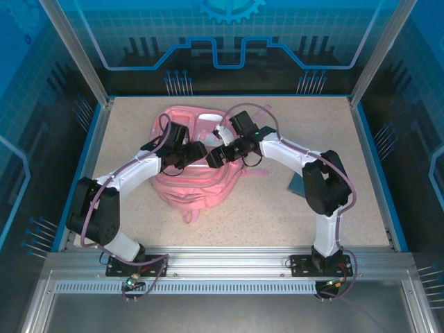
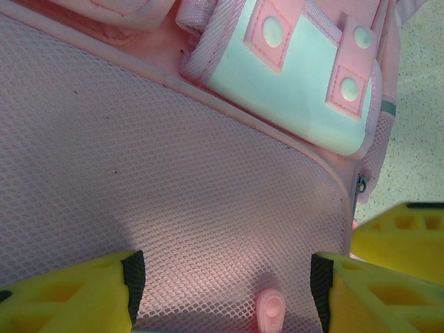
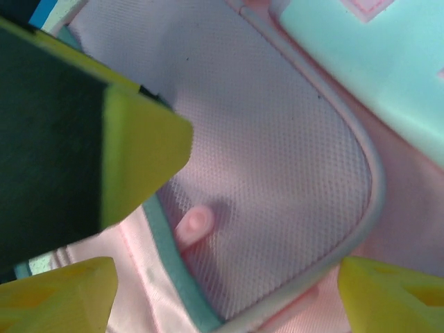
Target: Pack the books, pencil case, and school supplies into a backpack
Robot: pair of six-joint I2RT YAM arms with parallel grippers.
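While my left claw (image 2: 225, 291) gapes empty, target: zipper pull (image 2: 270, 310) between my fingers (image 2: 83, 298); centre, then pinch.
Right claw (image 3: 225, 298): wide, empty.

Speckled beige table (image 1: 333, 132) within blue translucent walls (image 1: 229, 41).

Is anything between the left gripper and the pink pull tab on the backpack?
Nothing visible. The pull tab lies uncovered on the mesh of the backpack, between the fingers of the open left gripper.
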